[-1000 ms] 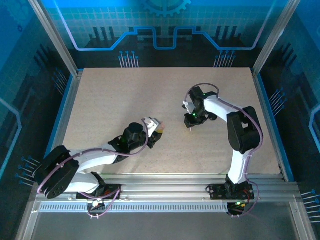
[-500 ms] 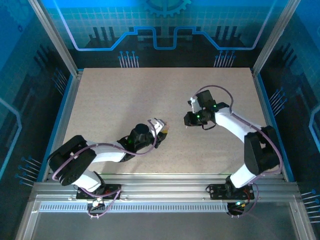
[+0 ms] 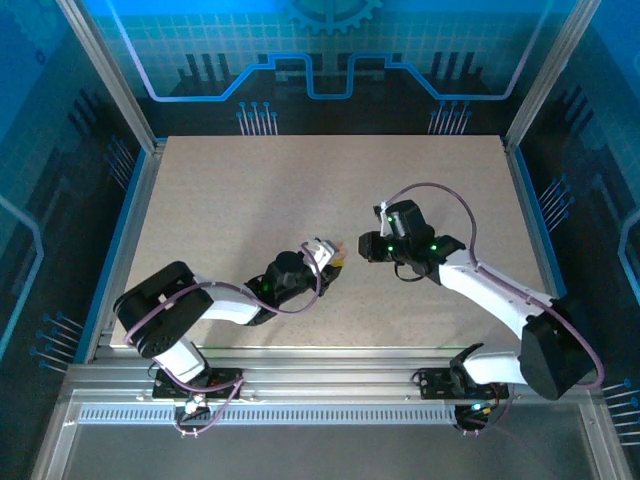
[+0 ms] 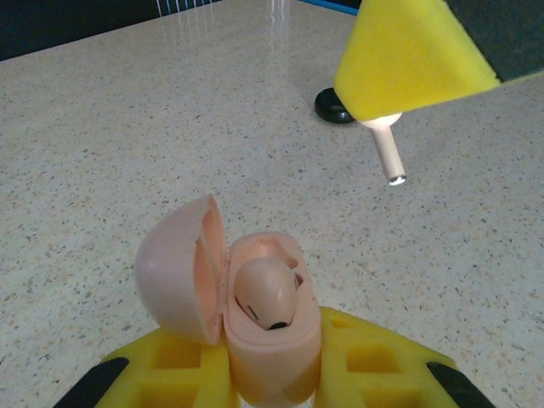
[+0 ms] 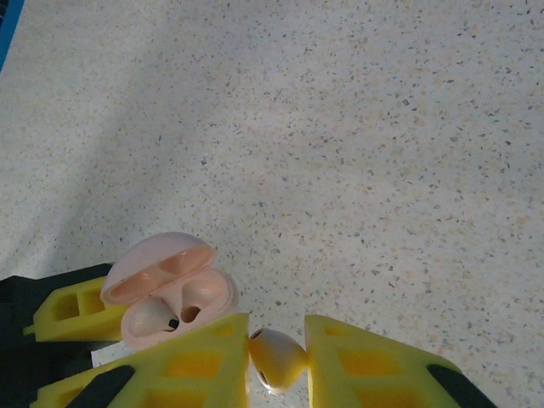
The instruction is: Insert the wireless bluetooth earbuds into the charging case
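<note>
The speckled table (image 3: 220,200) is carrying both arms' work near its middle, where the two grippers are facing each other just apart. The left gripper (image 3: 326,264) is reaching in from the near left and clamping a pink charging case (image 4: 255,314) by its lower half. The case's lid is hanging open to one side and its mouth is facing up. The right gripper (image 3: 368,247) is hovering to the right of the case and above it, and it is pinching a pale earbud (image 5: 276,357) narrowly between its yellow pads. In the left wrist view this earbud's stem is pointing down at the table, slightly tilted. Another pale earbud (image 4: 265,293) is already sitting in one socket, while the socket beside it (image 5: 192,314) is looking empty. So the coming move is turning on this: the free socket is lying left of the held earbud and below it, and the stem is needing to line up with the socket's slant before going down. A small black round thing (image 4: 333,106) is lying on the table under the right gripper.
</note>
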`<action>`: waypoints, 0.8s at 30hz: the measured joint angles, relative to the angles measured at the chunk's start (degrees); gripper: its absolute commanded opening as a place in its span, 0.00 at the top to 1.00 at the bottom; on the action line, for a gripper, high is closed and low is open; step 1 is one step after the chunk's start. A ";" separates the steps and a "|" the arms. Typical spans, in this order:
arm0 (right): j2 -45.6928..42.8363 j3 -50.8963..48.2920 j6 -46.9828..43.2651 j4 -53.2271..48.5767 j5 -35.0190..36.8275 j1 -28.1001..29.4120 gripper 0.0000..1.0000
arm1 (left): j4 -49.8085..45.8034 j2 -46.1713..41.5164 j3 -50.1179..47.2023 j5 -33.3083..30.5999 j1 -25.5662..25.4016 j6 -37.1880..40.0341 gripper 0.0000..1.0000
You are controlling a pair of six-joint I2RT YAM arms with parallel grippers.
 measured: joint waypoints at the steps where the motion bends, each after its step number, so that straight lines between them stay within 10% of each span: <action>1: -0.31 -0.42 0.50 0.76 0.55 0.35 0.78 | 0.24 0.02 0.00 0.00 -0.04 0.00 0.88; 24: 0.96 -0.66 1.88 9.73 5.11 6.05 0.77 | 4.44 0.15 0.00 -0.63 -0.76 -0.42 0.88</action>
